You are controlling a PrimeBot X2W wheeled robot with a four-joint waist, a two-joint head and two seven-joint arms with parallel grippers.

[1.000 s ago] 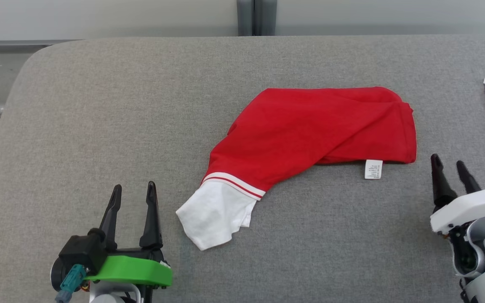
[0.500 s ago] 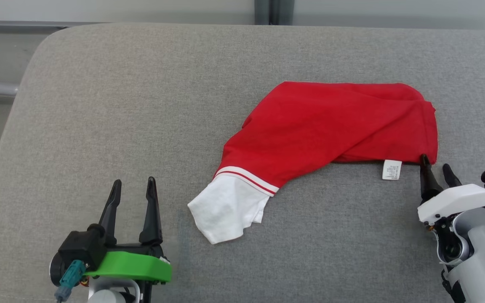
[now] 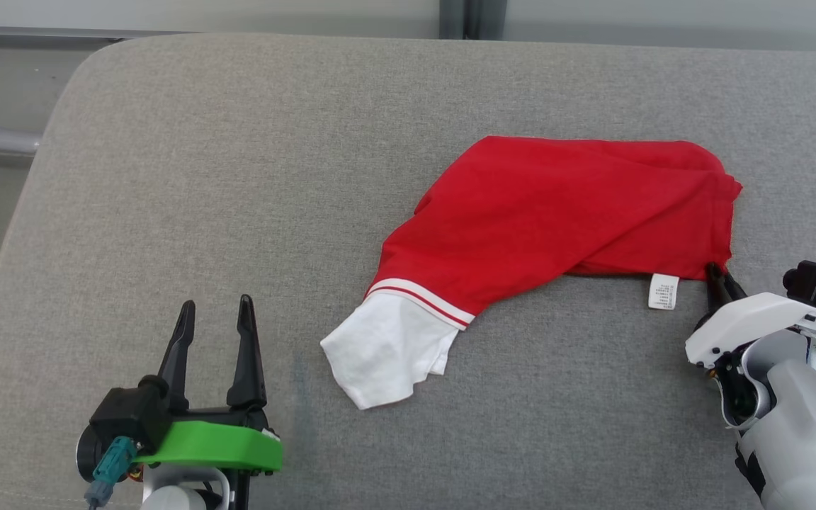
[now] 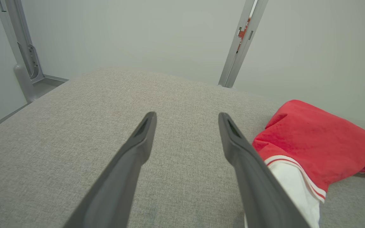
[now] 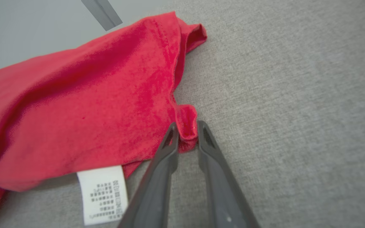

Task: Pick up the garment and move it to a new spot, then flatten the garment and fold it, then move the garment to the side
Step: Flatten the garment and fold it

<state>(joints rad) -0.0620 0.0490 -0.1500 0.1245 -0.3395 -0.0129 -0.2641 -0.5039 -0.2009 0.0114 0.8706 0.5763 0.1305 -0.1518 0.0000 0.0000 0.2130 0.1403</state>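
Grey upholstered surface (image 3: 238,177) carries the red garment (image 3: 557,205) right of centre, crumpled, with its white sleeve end (image 3: 387,354) trailing toward the near left and a white care label (image 3: 664,292) at its near edge. The right gripper (image 5: 187,130) pinches a small fold at the garment's near right corner. The left gripper (image 3: 215,303) sits spread at the near left, apart from the sleeve.

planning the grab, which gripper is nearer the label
Right. The right gripper pinches a corner of the garment just beside the label; the left gripper is open, far across the cushion, beyond the sleeve.
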